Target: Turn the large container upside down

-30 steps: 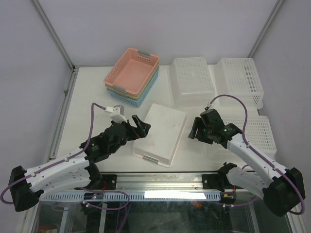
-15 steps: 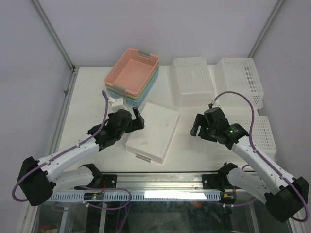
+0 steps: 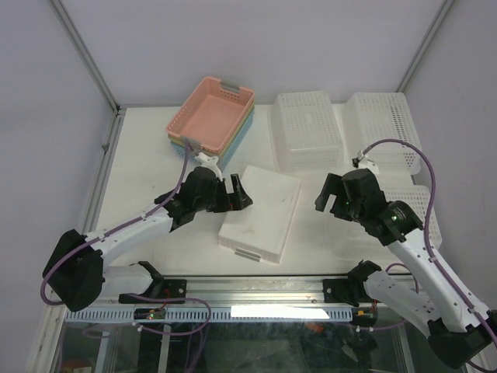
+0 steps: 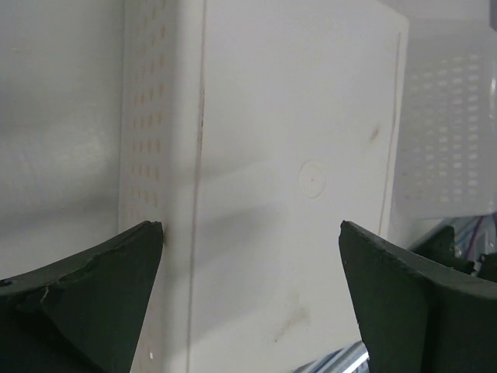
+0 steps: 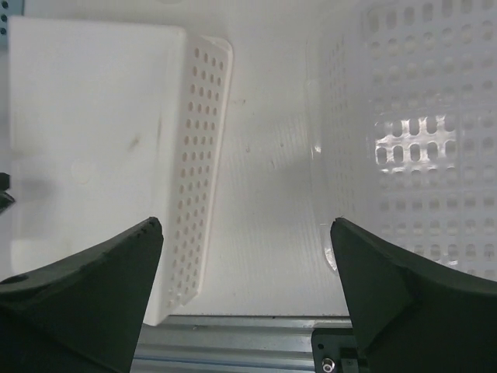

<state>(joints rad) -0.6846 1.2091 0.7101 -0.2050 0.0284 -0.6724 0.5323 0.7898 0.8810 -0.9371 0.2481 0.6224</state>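
- Top external view gives you the large container [image 3: 260, 214] lying on the table [image 3: 140, 155] in front of the two arms; its flat solid base faces up and its rim is down on the table.
- Your left gripper [image 3: 235, 196] sits at the container's left edge, near the far-left corner; its jaws are spread apart with nothing between them.
- Left wrist view shows you the two dark fingers [image 4: 93, 295] wide apart; the container's base [image 4: 295, 179] with a small round moulding mark fills the gap; the perforated side wall runs down by the left finger; you cannot tell whether either finger touches the plastic.
- Your right gripper [image 3: 326, 194] hangs to the right of the container, clearly apart from it; its jaws are also spread and hold nothing.
- Right wrist view shows you bare table between the container's perforated right wall [image 5: 198, 155] and a white basket [image 5: 419, 155] further right of the container; the gripper [image 5: 247, 225] is over that strip.
- Beyond the container's far-left corner stands a stack of coloured baskets [image 3: 213, 120], pink on top; beyond its far-right corner lie two more white baskets [image 3: 307, 128], side by side.
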